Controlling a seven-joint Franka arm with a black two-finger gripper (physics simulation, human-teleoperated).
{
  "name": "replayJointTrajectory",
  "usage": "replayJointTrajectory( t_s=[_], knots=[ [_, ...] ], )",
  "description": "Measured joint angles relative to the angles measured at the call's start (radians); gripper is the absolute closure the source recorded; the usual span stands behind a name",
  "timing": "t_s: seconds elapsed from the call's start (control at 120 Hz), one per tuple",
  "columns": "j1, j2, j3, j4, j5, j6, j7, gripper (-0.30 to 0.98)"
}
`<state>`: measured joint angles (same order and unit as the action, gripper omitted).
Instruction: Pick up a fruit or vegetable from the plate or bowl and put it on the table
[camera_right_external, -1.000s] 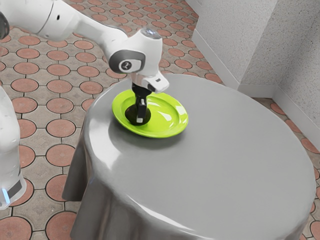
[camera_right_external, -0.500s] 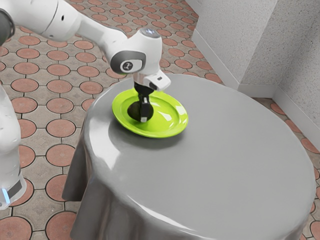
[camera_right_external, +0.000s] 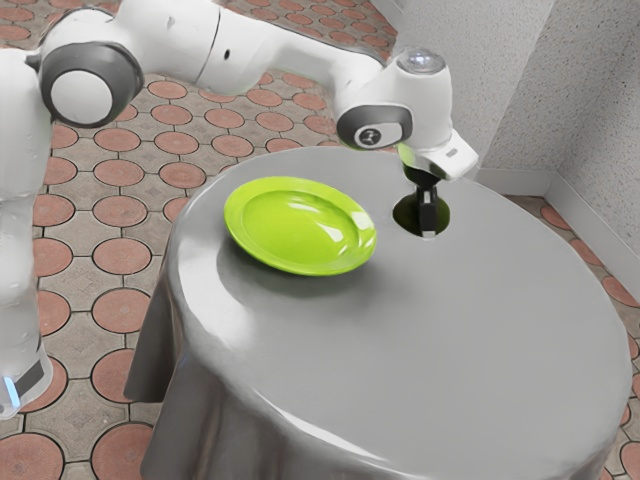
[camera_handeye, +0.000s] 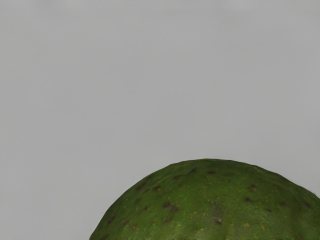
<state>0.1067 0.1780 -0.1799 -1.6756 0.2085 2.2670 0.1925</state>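
Beyond the plate's edge toward the exterior view's right, my gripper (camera_right_external: 428, 222) is shut on a dark green avocado (camera_right_external: 405, 214). One finger crosses the avocado's near side; the far finger is hidden behind it. Whether the avocado's underside touches the grey table (camera_right_external: 440, 330) cannot be told. The lime-green plate (camera_right_external: 290, 228) has nothing on it. In the wrist view the speckled avocado (camera_handeye: 210, 205) is large at the lower edge, against the grey tabletop (camera_handeye: 150, 85).
The round table's cloth-covered edge (camera_right_external: 210, 400) hangs down at the exterior view's left. Speckled walls (camera_right_external: 520, 90) stand behind the table, and a tiled floor (camera_right_external: 122, 255) surrounds it.
My hand has carried the avocado up off the plate and across toward the exterior view's right, past the plate's rim. The plate has stayed where it was.
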Motion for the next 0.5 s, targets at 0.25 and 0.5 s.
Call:
replayJointTrajectory(
  t_s=[0.25, 0.5],
  knots=[
    [-0.037, 0.151, 0.002, 0.164, -0.032, 0.046, 0.023, 0.32],
    [-0.056, 0.153, 0.007, 0.167, -0.077, 0.061, 0.084, 0.06]
  ],
)
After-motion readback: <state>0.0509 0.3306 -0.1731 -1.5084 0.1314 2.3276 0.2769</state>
